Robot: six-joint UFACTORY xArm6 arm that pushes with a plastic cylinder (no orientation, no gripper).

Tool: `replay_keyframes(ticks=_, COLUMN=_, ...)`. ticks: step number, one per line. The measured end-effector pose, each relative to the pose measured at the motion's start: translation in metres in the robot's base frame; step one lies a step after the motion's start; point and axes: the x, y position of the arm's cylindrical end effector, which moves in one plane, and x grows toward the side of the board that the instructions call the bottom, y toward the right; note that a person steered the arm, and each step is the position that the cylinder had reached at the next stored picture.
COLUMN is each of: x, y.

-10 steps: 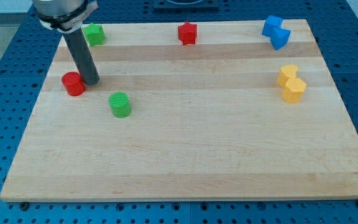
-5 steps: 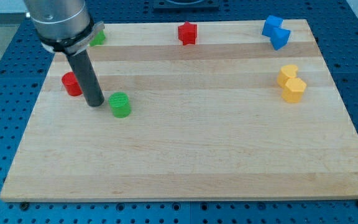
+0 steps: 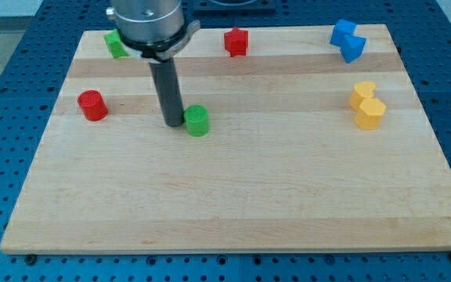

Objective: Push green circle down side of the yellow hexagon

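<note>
The green circle (image 3: pixel 197 121) is a short green cylinder left of the board's centre. My tip (image 3: pixel 172 123) stands right against its left side. The yellow hexagon (image 3: pixel 369 113) sits near the view's right edge of the board, with a second yellow block (image 3: pixel 361 94) touching it just above and to the left. The green circle lies far to the left of the hexagon and slightly lower than it in the view.
A red cylinder (image 3: pixel 92 105) is at the left. A green block (image 3: pixel 116 44) sits at the top left, partly behind the arm. A red star-like block (image 3: pixel 236 41) is at the top middle. Two blue blocks (image 3: pixel 348 41) touch at the top right.
My tip swept from beside the red cylinder to the right, met the green circle and pushed it rightward and slightly up the view. The other blocks stayed put.
</note>
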Motion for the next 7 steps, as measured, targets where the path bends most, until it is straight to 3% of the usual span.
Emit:
replay_keyframes(ticks=2, x=0.009, y=0.055)
replay_keyframes(ticks=5, x=0.085, y=0.121)
replay_keyframes(ticks=7, x=0.089, y=0.165)
